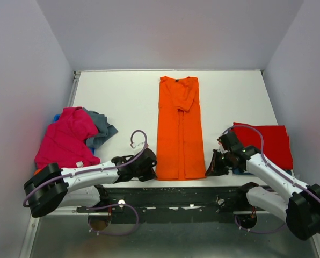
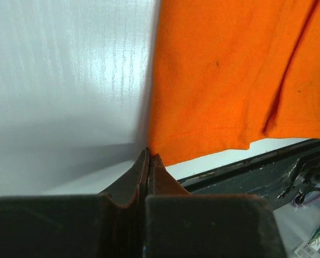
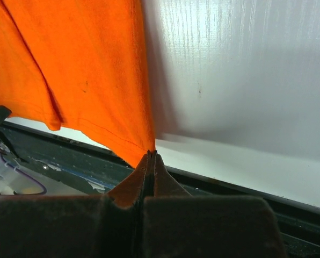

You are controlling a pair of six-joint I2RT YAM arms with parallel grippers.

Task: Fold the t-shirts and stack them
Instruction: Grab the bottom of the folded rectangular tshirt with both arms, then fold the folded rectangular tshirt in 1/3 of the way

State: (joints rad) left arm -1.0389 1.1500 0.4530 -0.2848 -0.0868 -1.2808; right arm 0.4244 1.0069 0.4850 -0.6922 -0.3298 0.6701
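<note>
My left gripper point(image 2: 149, 156) and right gripper point(image 3: 151, 155) each pinch a near corner of the orange shirt point(image 1: 179, 129), half-folded mid-table. On the right the red shirt point(image 1: 267, 142) lies folded; pink shirt point(image 1: 68, 137) and grey shirt point(image 1: 102, 126) sit heaped left, undone.

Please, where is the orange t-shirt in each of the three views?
Top external: the orange t-shirt lies in the centre, a long strip reaching the near edge.
Left wrist: upper right, its hem corner at the left gripper.
Right wrist: upper left, its hem corner at the right gripper.
Shared landmark: the white table beside it.
</note>
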